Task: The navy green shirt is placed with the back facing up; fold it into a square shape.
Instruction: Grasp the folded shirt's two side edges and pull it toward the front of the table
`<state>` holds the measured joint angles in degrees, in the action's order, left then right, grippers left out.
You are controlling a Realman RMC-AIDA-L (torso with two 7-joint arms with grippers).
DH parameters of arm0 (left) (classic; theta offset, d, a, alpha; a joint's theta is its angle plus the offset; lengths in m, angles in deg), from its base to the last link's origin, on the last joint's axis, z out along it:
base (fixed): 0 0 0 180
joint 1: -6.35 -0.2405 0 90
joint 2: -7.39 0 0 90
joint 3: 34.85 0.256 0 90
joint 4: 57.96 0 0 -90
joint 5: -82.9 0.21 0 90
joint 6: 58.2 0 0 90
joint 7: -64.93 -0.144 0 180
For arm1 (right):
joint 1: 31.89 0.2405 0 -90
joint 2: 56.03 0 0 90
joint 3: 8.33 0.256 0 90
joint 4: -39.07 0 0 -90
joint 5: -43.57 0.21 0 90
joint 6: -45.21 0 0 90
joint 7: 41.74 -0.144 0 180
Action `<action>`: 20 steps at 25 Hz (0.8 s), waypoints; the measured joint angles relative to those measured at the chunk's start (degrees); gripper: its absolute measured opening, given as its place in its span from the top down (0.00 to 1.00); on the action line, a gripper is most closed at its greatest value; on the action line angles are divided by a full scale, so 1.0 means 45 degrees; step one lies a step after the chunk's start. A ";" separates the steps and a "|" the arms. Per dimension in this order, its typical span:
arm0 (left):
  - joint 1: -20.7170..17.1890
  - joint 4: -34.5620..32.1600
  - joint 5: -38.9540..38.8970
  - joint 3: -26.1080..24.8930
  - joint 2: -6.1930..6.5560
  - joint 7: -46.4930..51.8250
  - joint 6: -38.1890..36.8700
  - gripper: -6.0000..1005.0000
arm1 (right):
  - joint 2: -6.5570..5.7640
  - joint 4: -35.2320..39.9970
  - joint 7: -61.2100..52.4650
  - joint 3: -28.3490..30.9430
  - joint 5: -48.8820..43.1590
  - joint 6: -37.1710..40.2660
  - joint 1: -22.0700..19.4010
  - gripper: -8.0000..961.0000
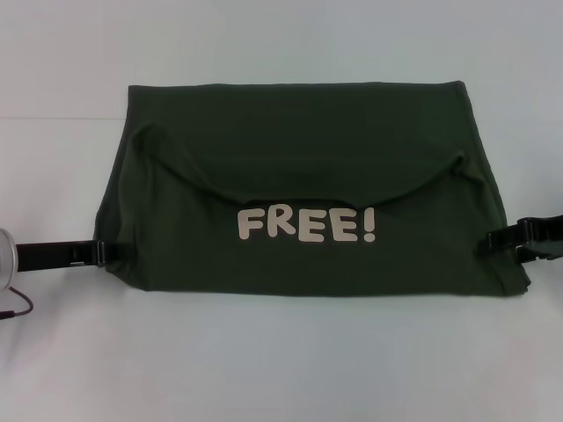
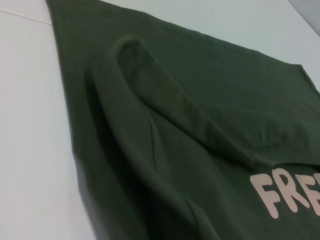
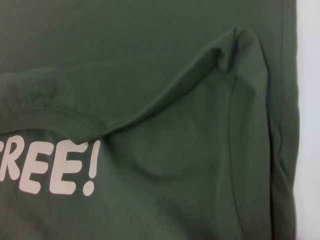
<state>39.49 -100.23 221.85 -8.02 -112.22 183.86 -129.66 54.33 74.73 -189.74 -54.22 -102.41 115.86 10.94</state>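
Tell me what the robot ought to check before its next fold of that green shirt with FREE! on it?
1. Navy green shirt already folded once, far layer lapped forward: ok.
2. FREE! lettering showing below the curved fold edge: ok.
3. Left gripper at the shirt's left edge: ok.
4. Right gripper at the right edge: ok.
5. Firm grip on cloth, either side: cannot tell.
6. Layers flat: not ok, raised ridges near both side edges.

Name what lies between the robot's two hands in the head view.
The navy green shirt, folded, "FREE!" lettering up, spans the head view between the left hand and right hand.
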 joint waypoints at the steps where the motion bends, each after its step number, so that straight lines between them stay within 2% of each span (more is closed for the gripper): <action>1: 0.0000 -0.0001 0.0000 -0.0001 0.0000 0.0000 0.0001 0.98 | 0.0005 -0.0006 0.0000 -0.0008 0.0000 -0.0006 0.0000 0.17; 20: 0.0017 0.0000 0.0000 0.0029 0.0020 0.0035 -0.0001 0.98 | 0.0107 -0.0191 0.0000 -0.0470 0.0000 -0.0017 -0.0005 0.18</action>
<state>39.57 -100.23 221.85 -7.89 -112.13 184.02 -129.66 54.82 73.87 -189.74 -56.34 -102.41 115.78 10.92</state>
